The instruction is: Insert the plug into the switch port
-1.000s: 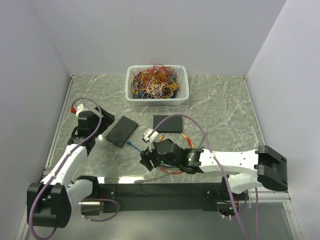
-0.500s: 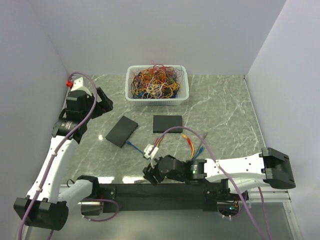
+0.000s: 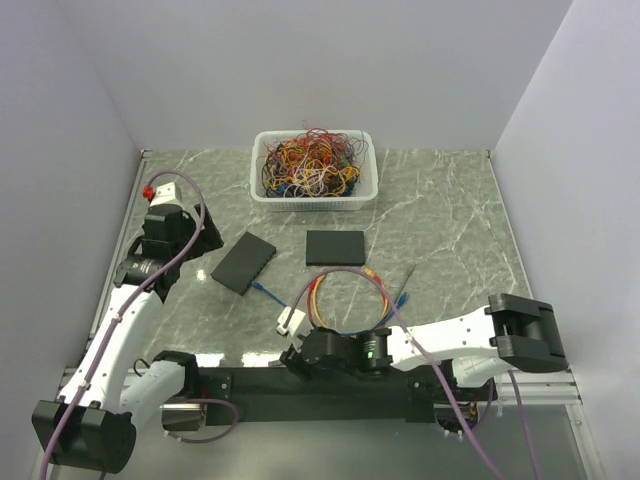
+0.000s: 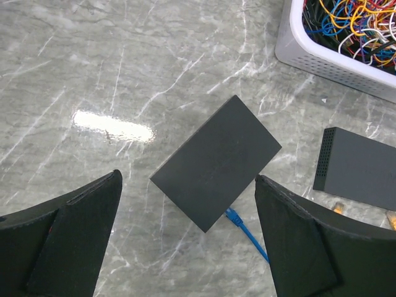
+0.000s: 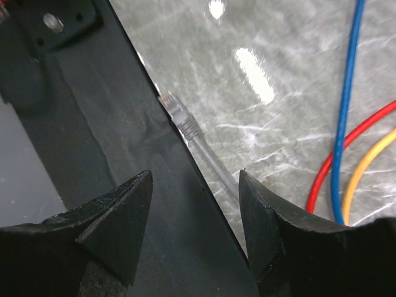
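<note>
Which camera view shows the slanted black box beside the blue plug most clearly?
The left wrist view: the black box sits large in the centre, its top face and edges clear. The top external view shows it whole but small. The right wrist view does not show it.

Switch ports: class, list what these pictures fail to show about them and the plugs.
Left switch: ports tiny in top view; left wrist view shows only its top.
Right switch: left wrist frame edge cuts it off.
Blue plug: tiny in top view; cable runs behind a finger.

Open surface lies at the right; the switch, cable loops and wire basket crowd the left and middle.
</note>
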Robot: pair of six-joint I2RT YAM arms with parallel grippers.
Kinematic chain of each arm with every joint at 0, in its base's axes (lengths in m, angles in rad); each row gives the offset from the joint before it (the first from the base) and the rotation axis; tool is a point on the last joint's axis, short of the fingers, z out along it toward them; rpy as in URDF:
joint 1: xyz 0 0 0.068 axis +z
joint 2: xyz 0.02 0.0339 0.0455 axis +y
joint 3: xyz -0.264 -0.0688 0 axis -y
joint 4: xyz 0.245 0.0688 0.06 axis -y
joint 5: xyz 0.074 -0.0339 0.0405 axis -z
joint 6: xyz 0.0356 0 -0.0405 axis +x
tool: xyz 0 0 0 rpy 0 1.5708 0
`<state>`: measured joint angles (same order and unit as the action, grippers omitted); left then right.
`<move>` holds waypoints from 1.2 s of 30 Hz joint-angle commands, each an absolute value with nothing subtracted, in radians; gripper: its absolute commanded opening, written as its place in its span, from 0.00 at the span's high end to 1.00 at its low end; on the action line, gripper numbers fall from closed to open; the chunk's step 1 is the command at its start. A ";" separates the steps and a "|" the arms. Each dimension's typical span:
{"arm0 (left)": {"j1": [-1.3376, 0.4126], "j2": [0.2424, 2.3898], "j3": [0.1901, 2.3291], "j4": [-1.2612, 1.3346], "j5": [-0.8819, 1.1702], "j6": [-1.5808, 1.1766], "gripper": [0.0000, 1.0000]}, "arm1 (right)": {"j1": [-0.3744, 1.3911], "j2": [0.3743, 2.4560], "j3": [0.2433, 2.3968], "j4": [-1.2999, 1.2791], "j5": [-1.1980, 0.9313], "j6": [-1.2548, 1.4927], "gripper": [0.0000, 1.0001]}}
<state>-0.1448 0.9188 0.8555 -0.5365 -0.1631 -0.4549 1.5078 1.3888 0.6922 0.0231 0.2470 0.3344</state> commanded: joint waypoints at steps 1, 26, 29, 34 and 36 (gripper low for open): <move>-0.147 0.910 0.870 -0.515 -0.195 -0.436 0.06 | 1.525 1.428 0.724 0.055 0.272 0.353 0.35; -0.147 0.902 0.867 -0.522 -0.207 -0.440 0.06 | 1.526 1.598 0.801 0.057 0.291 0.334 0.35; -0.147 0.899 0.865 -0.522 -0.207 -0.440 0.06 | 1.525 1.621 0.814 0.051 0.288 0.334 0.38; -0.147 0.902 0.865 -0.522 -0.206 -0.439 0.06 | 1.526 1.652 0.825 0.048 0.285 0.337 0.56; -0.147 0.905 0.867 -0.523 -0.207 -0.439 0.06 | 1.526 1.666 0.830 0.043 0.288 0.339 0.59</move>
<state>-0.1448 0.9188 0.8555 -0.5369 -0.1917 -0.4534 1.5200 1.6501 0.7860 0.0368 0.2653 0.3393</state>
